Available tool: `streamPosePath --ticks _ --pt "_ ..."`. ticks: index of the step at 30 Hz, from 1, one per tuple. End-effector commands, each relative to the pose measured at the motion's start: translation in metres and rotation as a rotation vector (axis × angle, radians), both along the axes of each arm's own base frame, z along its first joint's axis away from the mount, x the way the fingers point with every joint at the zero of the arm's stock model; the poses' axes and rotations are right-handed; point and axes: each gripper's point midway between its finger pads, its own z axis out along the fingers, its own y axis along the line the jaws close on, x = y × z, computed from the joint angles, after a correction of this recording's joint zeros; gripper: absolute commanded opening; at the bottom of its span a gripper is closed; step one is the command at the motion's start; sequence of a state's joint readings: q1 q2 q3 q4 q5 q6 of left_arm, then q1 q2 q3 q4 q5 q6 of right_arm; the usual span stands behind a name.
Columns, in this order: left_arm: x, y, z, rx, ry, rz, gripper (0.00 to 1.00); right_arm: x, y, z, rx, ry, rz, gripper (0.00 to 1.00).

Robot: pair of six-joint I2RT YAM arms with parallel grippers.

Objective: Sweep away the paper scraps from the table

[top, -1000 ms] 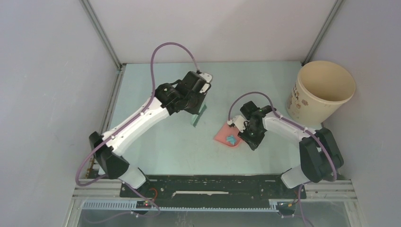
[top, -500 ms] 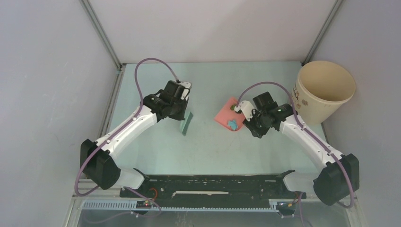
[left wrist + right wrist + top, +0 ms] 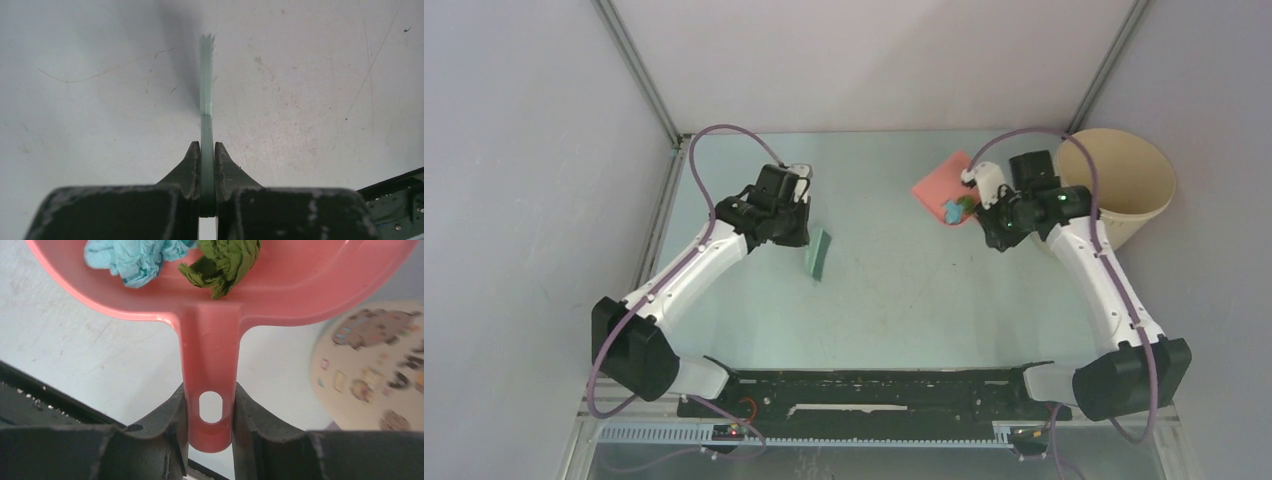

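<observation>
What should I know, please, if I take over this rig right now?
Left gripper: shut on the teal brush, bristles pointing at the table.
Right gripper: shut on the handle of the pink dustpan, held near the bin.
Two paper scraps, light blue and green, lie in the dustpan.
Done: no loose scraps show on the table in the top view.
Left: probably tip the dustpan into the bin, then set down both tools.

Plain grey walls meet at metal corner posts.
</observation>
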State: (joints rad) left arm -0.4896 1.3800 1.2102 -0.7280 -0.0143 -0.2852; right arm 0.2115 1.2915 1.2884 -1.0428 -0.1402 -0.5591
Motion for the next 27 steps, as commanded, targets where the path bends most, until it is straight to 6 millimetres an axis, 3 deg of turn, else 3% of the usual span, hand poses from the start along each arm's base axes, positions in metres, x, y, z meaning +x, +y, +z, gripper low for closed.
streamPosePath --ticks 1,10,16,23,27 --pt "0.003 -0.008 0.012 -0.084 0.027 0.021 0.00 0.009 -0.038 0.034 -0.001 -0.061 -0.103 0.00" --pt "0.002 -0.009 0.004 -0.127 0.113 0.048 0.00 0.014 -0.122 0.088 -0.050 -0.166 -0.288 0.00" --pt "0.002 -0.010 0.002 -0.164 0.149 0.063 0.00 0.011 -0.184 0.113 -0.170 -0.219 -0.416 0.00" --pt "-0.003 -0.013 0.000 -0.189 0.194 0.052 0.00 0.012 -0.269 0.138 -0.454 -0.217 -0.540 0.00" --pt "-0.004 -0.011 0.007 -0.199 0.176 0.062 0.00 0.013 -0.304 0.159 -0.653 -0.235 -0.552 0.00"
